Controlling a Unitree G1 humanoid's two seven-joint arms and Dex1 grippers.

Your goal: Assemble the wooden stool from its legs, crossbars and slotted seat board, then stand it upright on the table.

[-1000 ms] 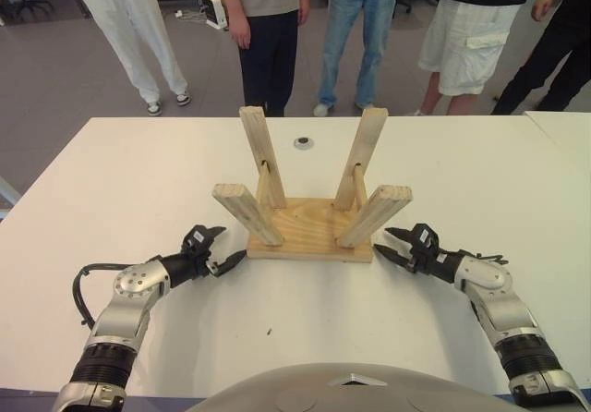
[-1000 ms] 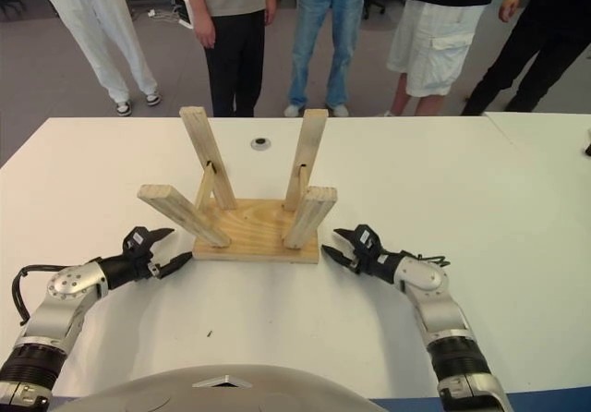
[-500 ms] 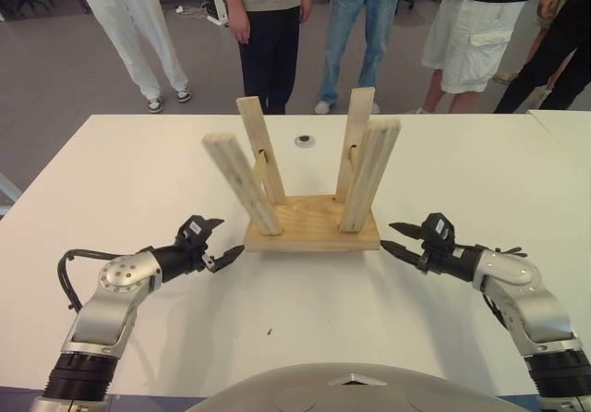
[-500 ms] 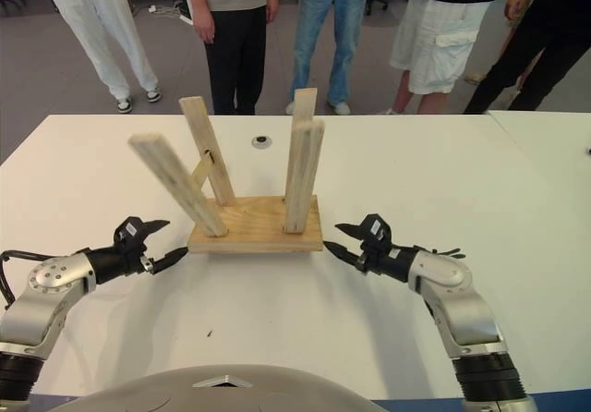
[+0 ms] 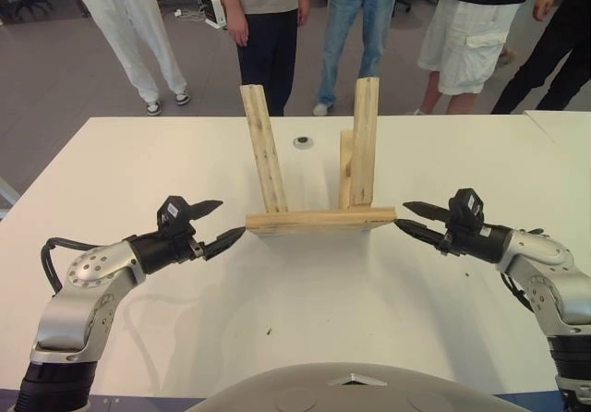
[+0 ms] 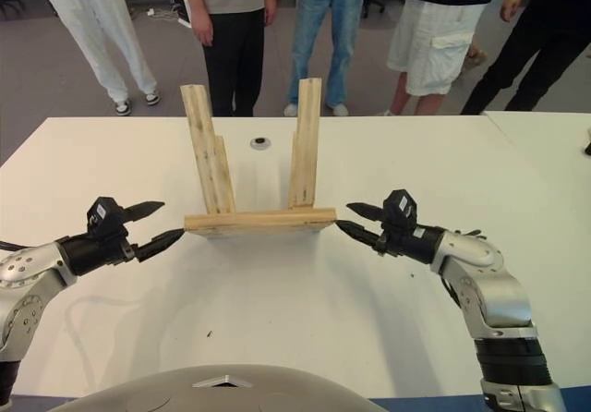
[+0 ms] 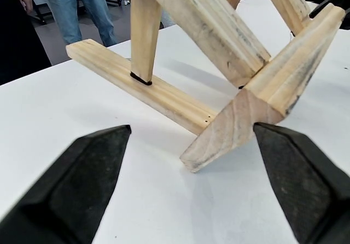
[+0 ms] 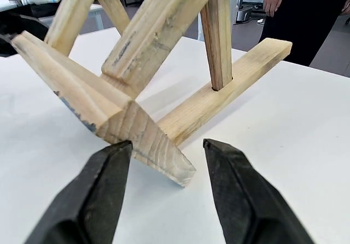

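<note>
Table (image 5: 138,153): left tool (image 5: 231,218), right tool (image 5: 401,214) spread, flanking stool (image 5: 319,220).

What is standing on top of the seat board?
Wooden legs rise from the seat board, slotted into it. Front legs partly hide the rear ones.

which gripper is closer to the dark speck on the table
Left. The left gripper sits beyond and slightly left of the speck, at the seat board's left end; the right gripper is at the board's right end, farther across the table.
</note>
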